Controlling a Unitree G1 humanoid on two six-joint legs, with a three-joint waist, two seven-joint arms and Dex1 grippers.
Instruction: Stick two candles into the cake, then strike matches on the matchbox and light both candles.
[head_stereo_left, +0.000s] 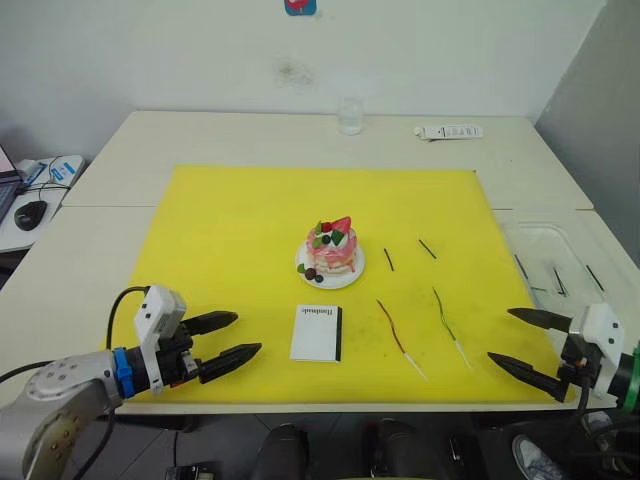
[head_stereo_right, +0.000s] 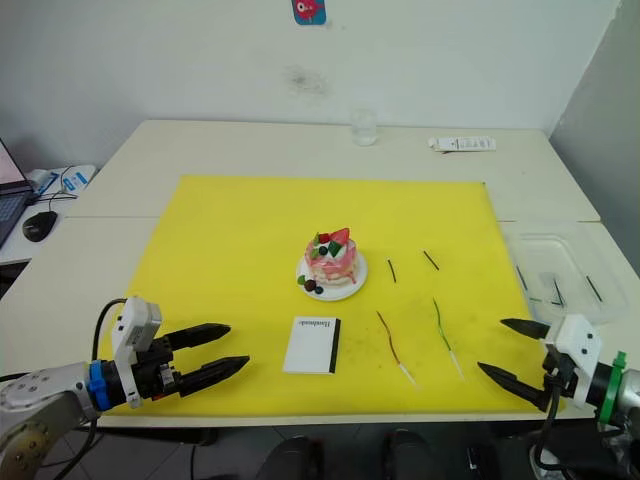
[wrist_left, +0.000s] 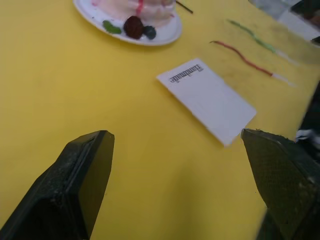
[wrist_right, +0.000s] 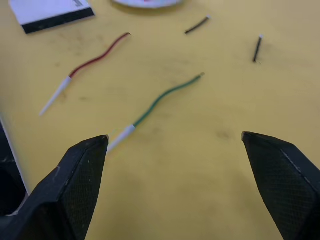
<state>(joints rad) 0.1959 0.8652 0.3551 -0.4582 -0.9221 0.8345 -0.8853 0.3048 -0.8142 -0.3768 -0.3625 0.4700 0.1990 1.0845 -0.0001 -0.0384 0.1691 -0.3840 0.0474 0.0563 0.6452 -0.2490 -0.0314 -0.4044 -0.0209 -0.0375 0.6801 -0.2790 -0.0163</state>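
The thin wavy green candle (wrist_right: 162, 99) and red candle (wrist_right: 90, 64) lie flat on the yellow mat, right of the white matchbox (head_stereo_left: 317, 332). Both look light and brittle (best pinched mid-stem). Right tool (head_stereo_left: 527, 345) and left tool (head_stereo_left: 224, 339) gape wide, empty.

This looks like an office or lab room: pale tables (head_stereo_left: 250, 140) pushed together against a plain white wall (head_stereo_left: 150, 50), a laptop (head_stereo_right: 8, 185) and computer mouse (head_stereo_left: 31, 213) with cables on a side desk, a remote control (head_stereo_left: 449, 131), and a yellow mat (head_stereo_left: 230, 250) laid out as a work area.
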